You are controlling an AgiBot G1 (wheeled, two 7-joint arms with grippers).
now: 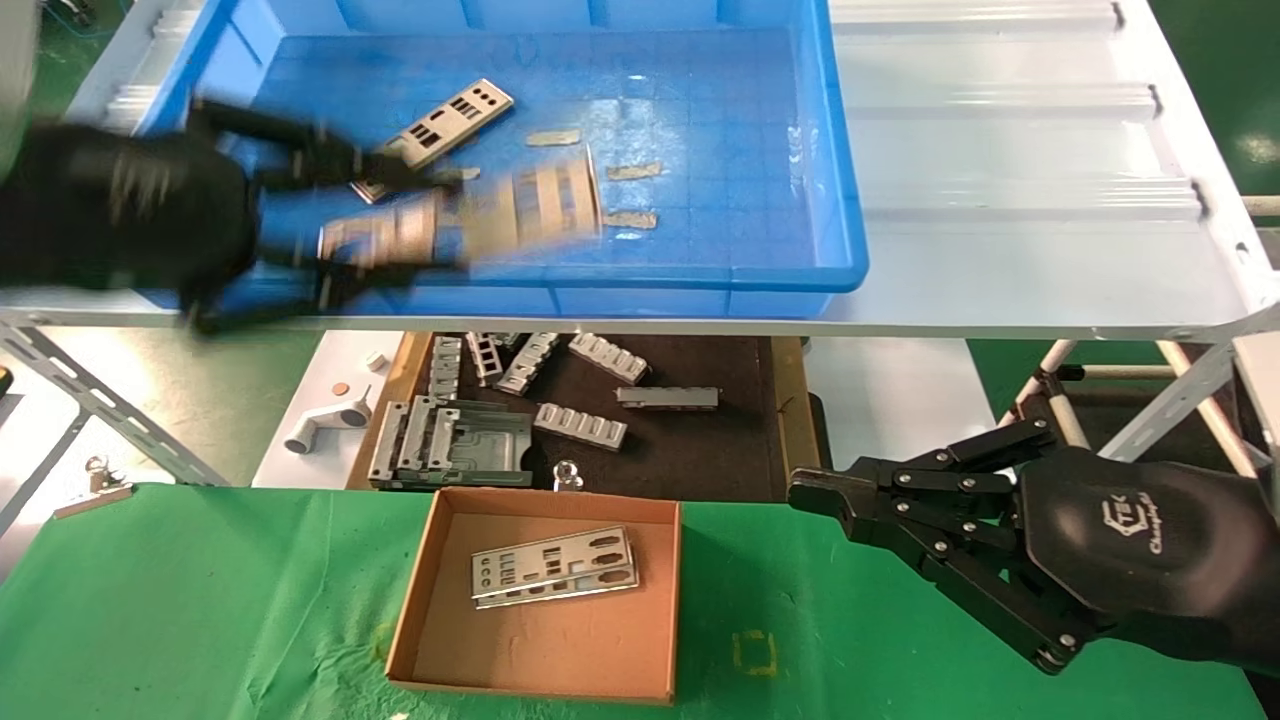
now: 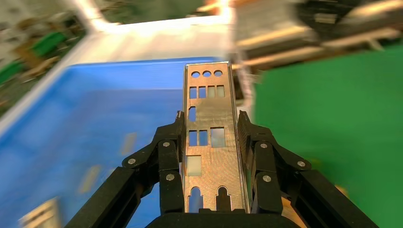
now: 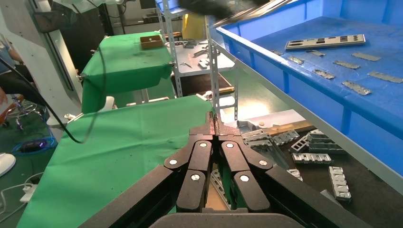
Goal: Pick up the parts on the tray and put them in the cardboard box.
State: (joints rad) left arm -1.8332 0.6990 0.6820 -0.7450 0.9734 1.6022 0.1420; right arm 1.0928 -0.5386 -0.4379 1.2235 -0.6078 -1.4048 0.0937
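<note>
Plates [image 1: 553,567] already lie in the box [image 1: 432,590], my left gripper [image 2: 211,142] clamps another, one plate [image 1: 432,132] waits in the tray [image 1: 700,120], right gripper [image 1: 830,495] closed empty.

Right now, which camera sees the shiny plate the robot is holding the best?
The left wrist view: the held plate fills it, every cutout clear, pinched by the left gripper. The head view shows it only as a blur over the tray. In the right wrist view I cannot make it out.
</note>
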